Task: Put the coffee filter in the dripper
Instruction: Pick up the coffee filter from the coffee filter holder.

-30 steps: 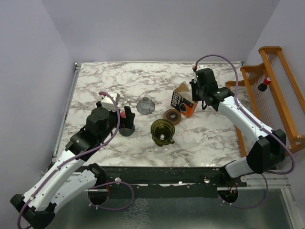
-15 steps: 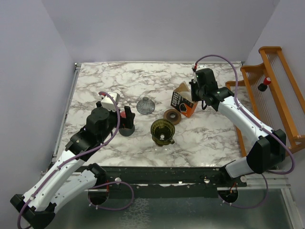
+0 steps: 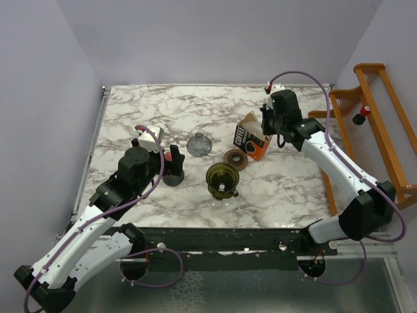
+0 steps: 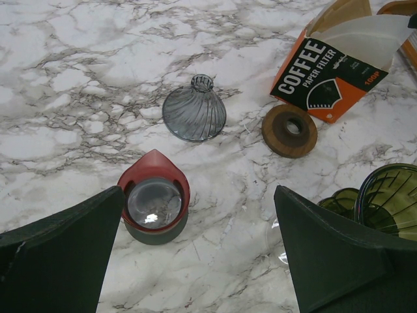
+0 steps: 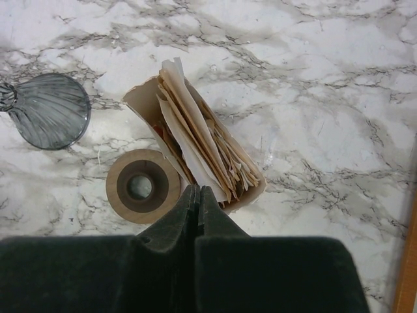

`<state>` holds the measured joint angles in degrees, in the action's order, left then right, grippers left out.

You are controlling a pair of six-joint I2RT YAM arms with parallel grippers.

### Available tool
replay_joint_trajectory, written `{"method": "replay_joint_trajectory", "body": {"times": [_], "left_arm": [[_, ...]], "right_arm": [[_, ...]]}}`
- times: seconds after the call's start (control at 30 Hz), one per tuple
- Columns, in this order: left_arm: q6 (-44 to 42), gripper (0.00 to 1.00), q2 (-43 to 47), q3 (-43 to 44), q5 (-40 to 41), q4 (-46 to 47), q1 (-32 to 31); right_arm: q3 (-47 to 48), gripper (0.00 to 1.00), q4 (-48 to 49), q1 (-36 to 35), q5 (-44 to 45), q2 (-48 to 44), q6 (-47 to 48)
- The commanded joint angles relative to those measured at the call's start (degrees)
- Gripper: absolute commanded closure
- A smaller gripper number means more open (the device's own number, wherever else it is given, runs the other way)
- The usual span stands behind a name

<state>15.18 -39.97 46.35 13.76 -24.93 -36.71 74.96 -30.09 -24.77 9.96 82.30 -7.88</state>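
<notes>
The brown-and-orange COFFEE carton leans open on the marble, packed with paper filters. My right gripper hangs over its mouth. Its jaws are pressed together on the top edge of one white coffee filter that still stands among the others. The olive-green glass dripper sits mouth-up nearer the arms, with its rim in the left wrist view. My left gripper stands wide open and holds nothing, well above the table to the left of the dripper.
A grey ribbed glass cone rests mouth-down, and a wooden ring lies beside the carton. A red-rimmed black cup stands just ahead of my left fingers. An orange wooden rack lines the right table edge.
The right jaws closed the last bit, then the right wrist rose slightly over the carton. The left arm and the objects on the table have not moved.
</notes>
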Motion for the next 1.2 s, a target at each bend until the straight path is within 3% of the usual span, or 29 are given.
{"method": "replay_joint_trajectory", "body": {"times": [0.0,0.7,1.17], "left_arm": [[-0.5,0.01,0.51,-0.52,1.0,0.5,0.34],[-0.07,0.01,-0.15,-0.55,0.2,0.49,0.34],[3.89,0.01,-4.18,6.89,-6.18,3.14,0.33]], "right_arm": [[2.07,0.99,-1.67,0.25,-1.08,-1.13,0.06],[8.75,0.99,-3.75,0.25,-7.39,-6.19,-0.94],[14.01,0.99,-1.17,0.25,-23.67,-9.08,-5.3]]}}
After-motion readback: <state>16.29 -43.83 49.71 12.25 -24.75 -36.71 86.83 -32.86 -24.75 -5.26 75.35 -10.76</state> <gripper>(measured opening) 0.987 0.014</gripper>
